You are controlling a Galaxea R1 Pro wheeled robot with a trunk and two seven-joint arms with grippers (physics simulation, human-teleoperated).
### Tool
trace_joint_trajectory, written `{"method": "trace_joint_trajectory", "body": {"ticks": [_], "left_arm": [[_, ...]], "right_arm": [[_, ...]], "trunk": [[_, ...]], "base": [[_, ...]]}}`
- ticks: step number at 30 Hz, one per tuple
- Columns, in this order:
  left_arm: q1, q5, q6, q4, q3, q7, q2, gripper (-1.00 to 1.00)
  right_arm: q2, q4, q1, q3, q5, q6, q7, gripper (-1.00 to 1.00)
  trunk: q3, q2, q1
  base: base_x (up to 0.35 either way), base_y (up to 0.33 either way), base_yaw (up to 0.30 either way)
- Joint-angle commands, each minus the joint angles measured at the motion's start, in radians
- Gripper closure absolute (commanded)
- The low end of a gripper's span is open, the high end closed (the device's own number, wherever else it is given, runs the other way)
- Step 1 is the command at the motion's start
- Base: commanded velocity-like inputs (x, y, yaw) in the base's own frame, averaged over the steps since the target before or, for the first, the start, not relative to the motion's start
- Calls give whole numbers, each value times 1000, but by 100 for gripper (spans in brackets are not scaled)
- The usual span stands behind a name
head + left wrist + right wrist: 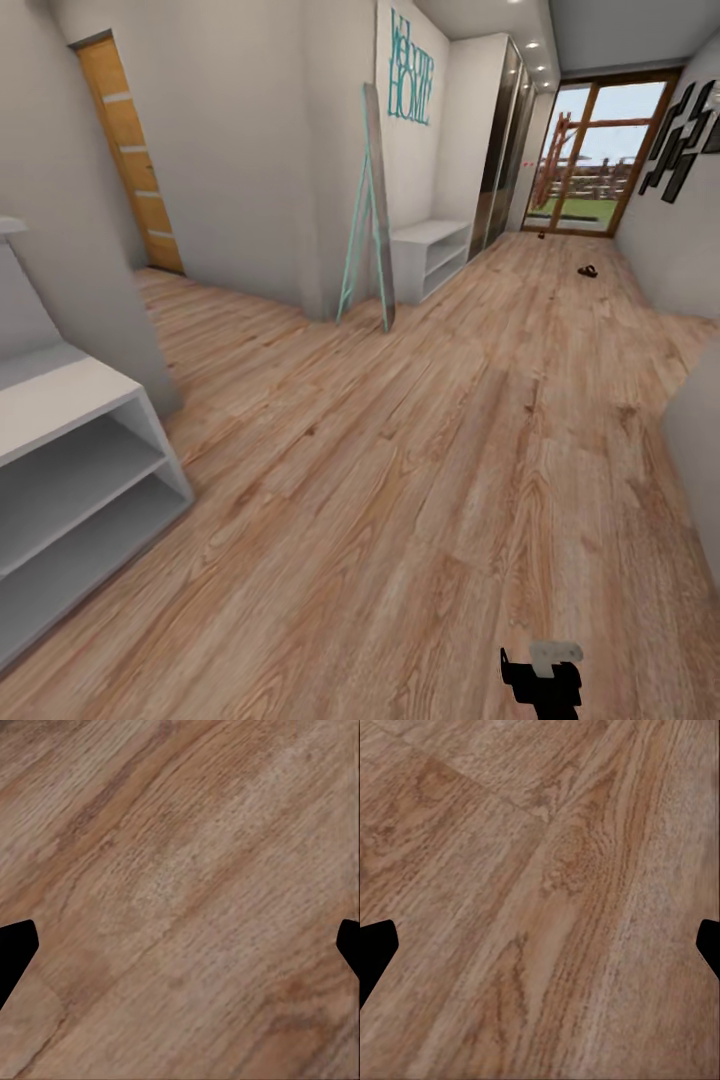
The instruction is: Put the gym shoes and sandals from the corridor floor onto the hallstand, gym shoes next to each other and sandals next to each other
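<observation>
A long corridor is seen from the head view, floored in light brown wood planks [420, 470]. At the near left, a white-grey hallstand [70, 470] with two open shelf tiers is set against the wall. Further along the left wall, a second low white rack [430, 250] is placed beside a leaning mirror [370, 210] with a teal frame. A wooden door [130, 150] is seen at the far left, and a glass door [595, 155] closes the corridor's far end.

Far down the floor, near the right wall, a small dark shape [587, 271] is seen, possibly a sandal; another dark speck [541, 235] lies close to the glass door. Both are too small to be identified.

At the bottom edge, part of a black arm [545, 680] is visible.

In each wrist view, the left end effector [180, 945] and the right end effector [540, 945] are shown released, black fingertips [15, 945] spread wide at opposite edges, with bare floor between them and nothing grasped.
</observation>
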Motion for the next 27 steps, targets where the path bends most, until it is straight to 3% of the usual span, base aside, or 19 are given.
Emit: {"method": "trace_joint_trajectory", "body": {"ticks": [1,18,27], "left_arm": [[-1,-4,-3,1,8,-8,-1,-100],[-1,2,-3,1,8,-8,-1,-100],[-1,0,-4,1,8,-8,-1,-100]], "right_arm": [[0,1,-1,-8,11,-3,-4,-100],[0,1,-1,-8,11,-3,-3,-100],[3,1,-1,-6,11,-3,-1,-100]], "trunk": [[-1,0,0],[-1,0,0],[-1,0,0]], "base": [[254,0,-300],[323,0,-293],[336,0,-72]]}}
